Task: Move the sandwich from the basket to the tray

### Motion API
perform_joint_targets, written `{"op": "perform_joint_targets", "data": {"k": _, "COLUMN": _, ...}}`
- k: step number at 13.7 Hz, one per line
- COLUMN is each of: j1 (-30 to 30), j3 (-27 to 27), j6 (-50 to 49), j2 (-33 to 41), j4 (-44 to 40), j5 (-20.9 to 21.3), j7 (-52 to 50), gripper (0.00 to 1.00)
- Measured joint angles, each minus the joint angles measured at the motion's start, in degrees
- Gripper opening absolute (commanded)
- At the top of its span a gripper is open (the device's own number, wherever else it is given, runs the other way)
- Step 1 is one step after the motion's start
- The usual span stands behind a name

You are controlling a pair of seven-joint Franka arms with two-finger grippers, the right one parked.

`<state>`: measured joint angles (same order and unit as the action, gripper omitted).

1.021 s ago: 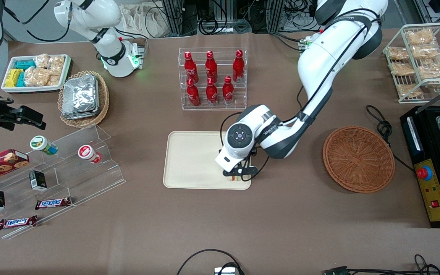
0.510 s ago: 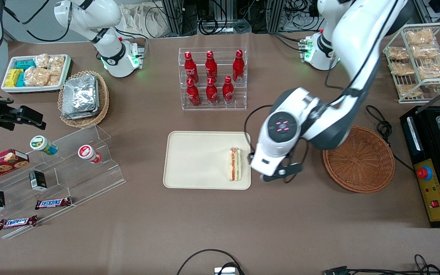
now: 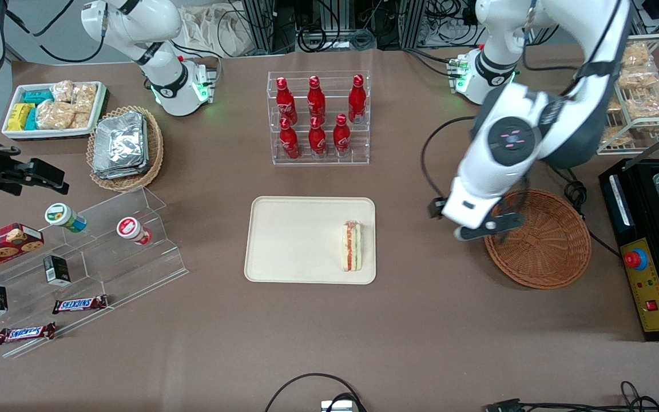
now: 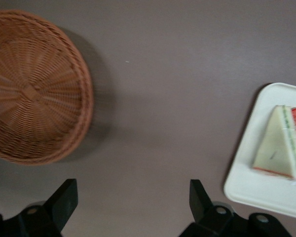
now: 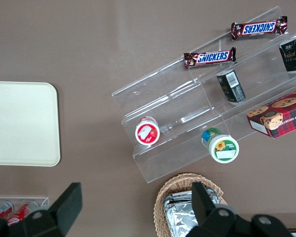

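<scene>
The sandwich (image 3: 352, 246) (image 4: 281, 149), a pale wedge with a red and green stripe, lies on the cream tray (image 3: 295, 240) (image 4: 256, 190) near the tray's edge toward the working arm's end. The reddish-brown woven basket (image 3: 537, 238) (image 4: 32, 89) sits bare on the table, nothing in it. My gripper (image 3: 481, 229) (image 4: 133, 200) hangs open and holds nothing, above the brown table between tray and basket, close to the basket's rim. Its dark fingers (image 4: 63, 200) stand wide apart over bare tablecloth.
A clear rack of red bottles (image 3: 318, 117) stands farther from the front camera than the tray. A wire rack of snack bags (image 3: 630, 91) and a black appliance (image 3: 650, 246) sit toward the working arm's end. An acrylic shelf of snacks (image 3: 78, 257), a tan basket of foil packets (image 3: 123, 146) and a white bin (image 3: 55, 109) lie toward the parked arm's end.
One second ago my gripper was open low over the sandwich at the tray's edge. It rose and has swung toward the basket, leaving the sandwich lying on the tray.
</scene>
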<state>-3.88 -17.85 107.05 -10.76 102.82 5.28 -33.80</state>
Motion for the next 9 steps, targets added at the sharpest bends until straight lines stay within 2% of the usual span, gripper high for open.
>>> {"op": "perform_joint_targets", "data": {"k": 3, "j1": 0.3, "j3": 9.35, "j6": -4.14, "j2": 3.64, "j4": -0.11, "j5": -3.24, "j7": 15.96, "gripper": 1.0}}
{"op": "perform_joint_targets", "data": {"k": 6, "j1": 0.87, "j3": 17.09, "j6": -9.09, "j2": 4.69, "j4": -3.61, "j5": -5.83, "j7": 29.31, "gripper": 1.0}}
{"op": "perform_joint_targets", "data": {"k": 9, "j1": 1.19, "j3": 19.71, "j6": -11.44, "j2": 4.13, "j4": -7.35, "j5": -5.9, "j7": 33.87, "gripper": 1.0}}
